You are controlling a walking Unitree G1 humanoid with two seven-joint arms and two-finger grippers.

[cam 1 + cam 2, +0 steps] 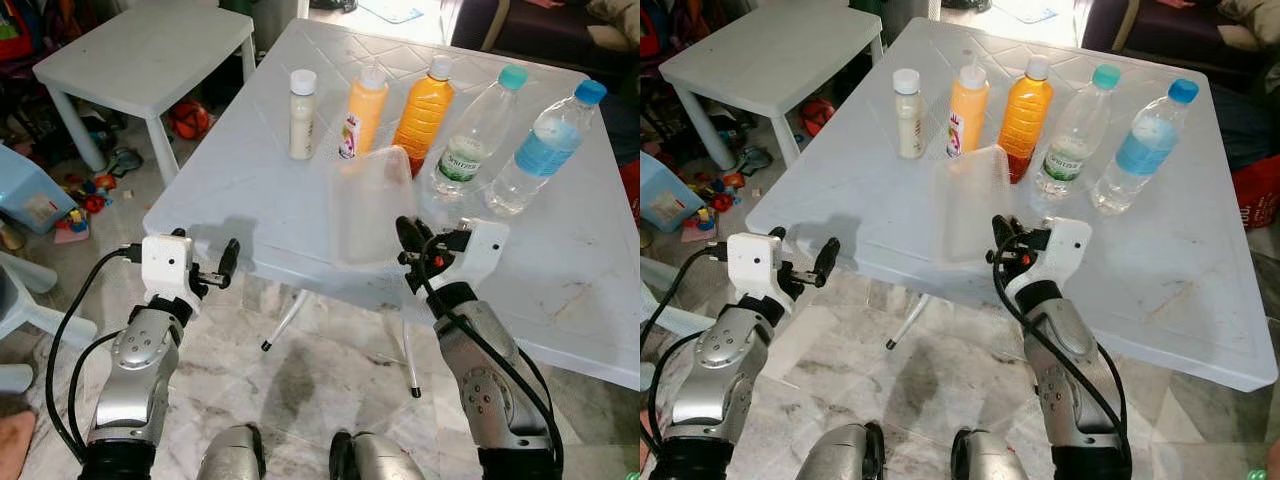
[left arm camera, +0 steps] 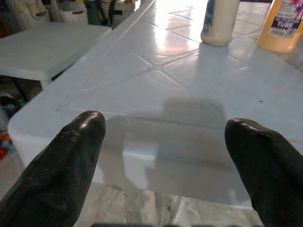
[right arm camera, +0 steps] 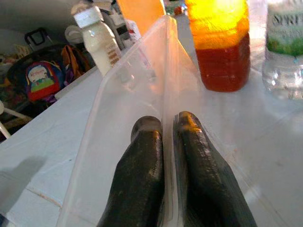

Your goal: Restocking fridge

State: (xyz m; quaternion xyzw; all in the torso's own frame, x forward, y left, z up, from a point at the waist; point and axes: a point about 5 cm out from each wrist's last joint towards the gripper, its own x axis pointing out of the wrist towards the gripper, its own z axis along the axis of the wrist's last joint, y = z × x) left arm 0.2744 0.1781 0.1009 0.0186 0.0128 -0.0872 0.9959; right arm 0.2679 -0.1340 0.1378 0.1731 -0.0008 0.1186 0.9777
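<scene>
At the near edge of the white tabletop the right end effector reaches forward from a bent silver arm, its two black fingers pressed together on the thin wall of a clear plastic bin that sits on the tabletop close to that edge. The left end effector is held level just short of the tabletop's near left corner, its fingers spread wide apart with nothing between them.

Behind the bin stands a row of bottles. From the robot's left: a small cream-coloured bottle with a white cap, a pale orange bottle whose label reads "TUBE" in the left wrist view, a deeper orange juice bottle just behind the bin's far rim, a clear bottle with a teal cap and a green label whose writing is too small to read, and a clear water bottle with a blue cap and blue label.

A second, smaller white table stands to the left, with toys scattered on the floor near it.
</scene>
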